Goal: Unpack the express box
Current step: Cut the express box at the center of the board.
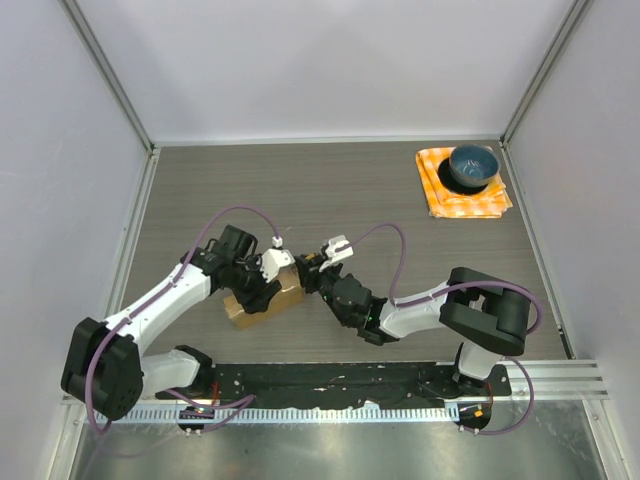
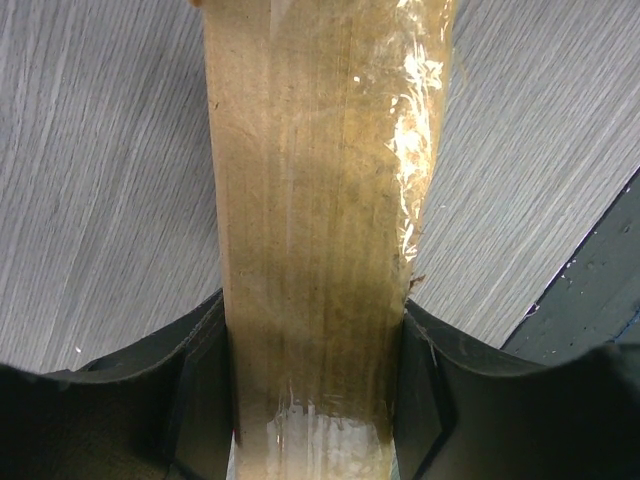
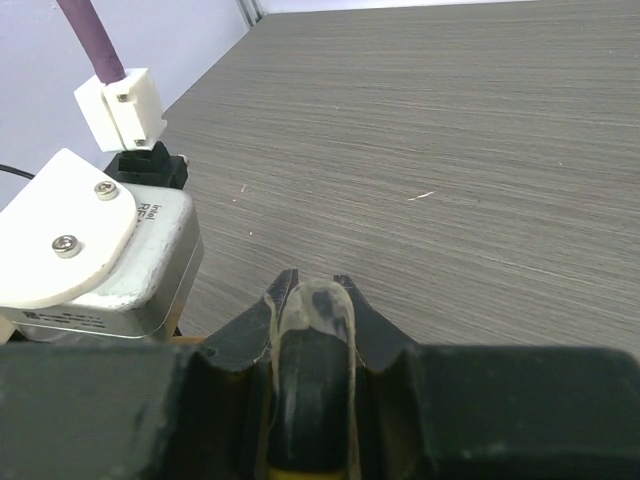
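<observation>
Express box point(image 1: 243, 310): small brown cardboard carton, located on the grey table point(image 1: 330, 190) near its front edge, between the two arms and slightly left of centre. It is set on a narrow side, not flat; whether its lower edge touches the table cannot be told from any view. One face is sealed with clear tape point(image 2: 415, 130), wrinkled and glossy along one margin.

Left gripper point(image 2: 315, 400): closed across the narrow thickness of the carton, both dark fingers point(image 2: 190, 400) pressed against opposite faces. The hold is judged to serve as a brace, so that the carton is kept from sliding or tipping while the seal is worked from the other side.

Right gripper point(image 3: 315, 320): brought in from the right, at the carton's right-hand end as seen from above point(image 1: 308, 268). Its jaws are nearly together, and a yellow and black cutter-like tool is pinched between the tips. The carton itself is hardly shown in the right wrist view; only the left arm's camera housing point(image 3: 90, 250) is seen just beside the fingers, which shows how closely the two wrists are set.

Stage, as judged: seal being cut; flaps not yet opened, contents not visible.

Risk, as judged: the cut may stop short, or the carton may be dragged through the left grip if the pull is not matched by the brace.

Other items: blue bowl point(image 1: 472, 165) standing on an orange checked cloth point(image 1: 470, 205) at the far right corner, well apart from the work.
</observation>
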You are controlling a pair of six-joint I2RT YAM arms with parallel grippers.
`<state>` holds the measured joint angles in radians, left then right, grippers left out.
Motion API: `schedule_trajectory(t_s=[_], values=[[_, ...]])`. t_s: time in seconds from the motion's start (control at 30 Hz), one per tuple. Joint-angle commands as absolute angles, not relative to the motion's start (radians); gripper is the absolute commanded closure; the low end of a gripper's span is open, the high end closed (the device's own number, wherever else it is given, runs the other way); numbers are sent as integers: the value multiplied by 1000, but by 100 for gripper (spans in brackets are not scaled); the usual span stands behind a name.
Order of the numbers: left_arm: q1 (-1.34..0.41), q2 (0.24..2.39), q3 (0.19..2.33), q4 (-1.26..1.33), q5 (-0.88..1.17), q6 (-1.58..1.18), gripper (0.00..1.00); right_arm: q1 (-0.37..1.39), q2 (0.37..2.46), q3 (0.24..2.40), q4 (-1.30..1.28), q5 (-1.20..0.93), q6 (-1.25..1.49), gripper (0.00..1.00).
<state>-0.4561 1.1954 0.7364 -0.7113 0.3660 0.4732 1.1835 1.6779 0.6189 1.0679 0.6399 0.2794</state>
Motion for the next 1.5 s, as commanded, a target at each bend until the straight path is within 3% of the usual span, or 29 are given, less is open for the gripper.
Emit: schedule_trajectory(t_s=[0.0,0.5,0.77,1.17,1.47], values=[[-459,1175,730,-681,356,440,44,1198,1675,657,1076,621,276,99],[-494,1177,701,-609,140,319,67,1400,1577,690,712,817,268,99],[-572,1232,695,-588,20,278,70,1460,1519,716,537,879,377,99],[-594,1201,707,-603,52,279,69,1465,1490,693,584,877,359,99],[-594,1080,715,-695,156,350,64,1466,1210,483,747,1008,265,99]])
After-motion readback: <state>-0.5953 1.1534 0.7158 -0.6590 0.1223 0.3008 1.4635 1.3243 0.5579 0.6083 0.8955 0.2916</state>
